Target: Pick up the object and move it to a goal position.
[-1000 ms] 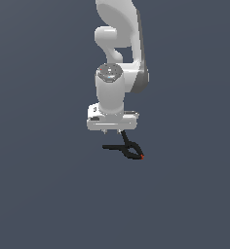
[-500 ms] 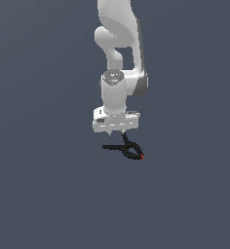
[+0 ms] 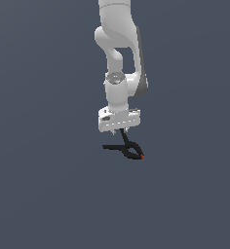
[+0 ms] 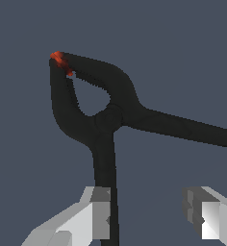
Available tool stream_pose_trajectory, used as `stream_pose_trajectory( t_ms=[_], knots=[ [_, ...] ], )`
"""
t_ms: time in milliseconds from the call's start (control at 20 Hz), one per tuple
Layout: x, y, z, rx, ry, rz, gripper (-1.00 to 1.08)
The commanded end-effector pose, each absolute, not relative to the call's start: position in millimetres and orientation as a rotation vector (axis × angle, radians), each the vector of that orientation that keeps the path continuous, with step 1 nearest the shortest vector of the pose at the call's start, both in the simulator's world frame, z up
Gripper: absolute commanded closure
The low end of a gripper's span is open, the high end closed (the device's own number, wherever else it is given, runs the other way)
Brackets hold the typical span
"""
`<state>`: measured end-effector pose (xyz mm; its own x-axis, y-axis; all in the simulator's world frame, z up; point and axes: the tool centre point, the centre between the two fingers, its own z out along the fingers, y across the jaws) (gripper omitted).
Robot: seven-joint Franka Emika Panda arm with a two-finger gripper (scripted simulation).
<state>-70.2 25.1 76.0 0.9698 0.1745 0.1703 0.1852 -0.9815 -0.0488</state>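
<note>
Having dropped lower, the wide-open gripper (image 4: 146, 218) now straddles one clamp (image 4: 103, 120) handle.

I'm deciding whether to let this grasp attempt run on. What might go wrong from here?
The open gripper straddles only one handle of the black clamp, which lies beside one finger, off centre. Closing may push the clamp sideways or pivot it. The thin handle could also slip from the pads on lifting, since the looped body and red tip hang far out.

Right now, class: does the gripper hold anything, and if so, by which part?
Nothing is held. The gripper is open around one handle of the clamp; one finger is beside it.
</note>
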Motion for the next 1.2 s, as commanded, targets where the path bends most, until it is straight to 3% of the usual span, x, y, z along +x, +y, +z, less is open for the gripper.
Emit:
stream_pose_trajectory(
  t_ms=[0,600,1150],
  knots=[
    [-78.6,29.2,69.6,-3.045,-0.309,-0.294,-0.2],
    [-110.6,41.3,53.1,-3.018,-0.408,-0.422,-0.2],
    [-116.5,43.1,50.1,-3.014,-0.425,-0.444,-0.2]
  ],
)
